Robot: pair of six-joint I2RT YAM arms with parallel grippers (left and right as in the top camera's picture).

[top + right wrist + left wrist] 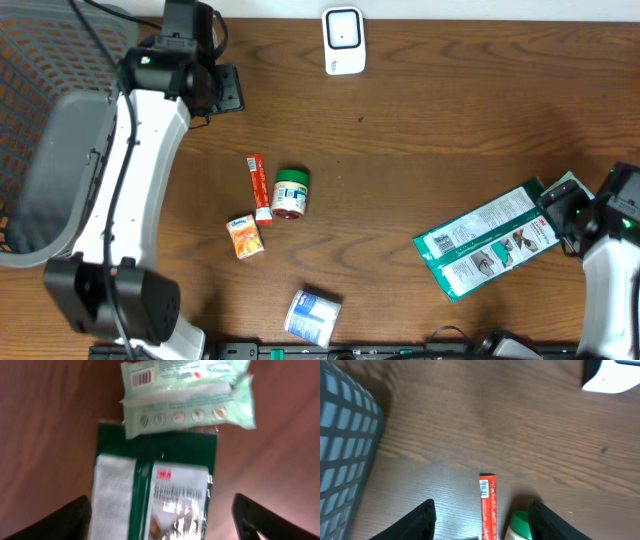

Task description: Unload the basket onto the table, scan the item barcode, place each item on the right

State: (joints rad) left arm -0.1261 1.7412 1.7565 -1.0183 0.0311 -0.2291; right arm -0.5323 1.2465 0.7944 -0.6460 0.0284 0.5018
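1. I see my left arm reaching from its base at the near left side toward the far side, its long white link stretched almost straight.
2. Its black wrist sits at the far end of that reach, and the left gripper turns off to the right from there.
3. On the left wrist camera, only the tips of its dark fingers show at the bottom edge, and the jaws stand apart.
4. My right arm rises from the near right corner, partly cut off by the frame edge.
5. The right gripper points inward, toward the left.
6. On the right wrist camera its fingers sit in the two lower corners, and the jaws are spread wide.
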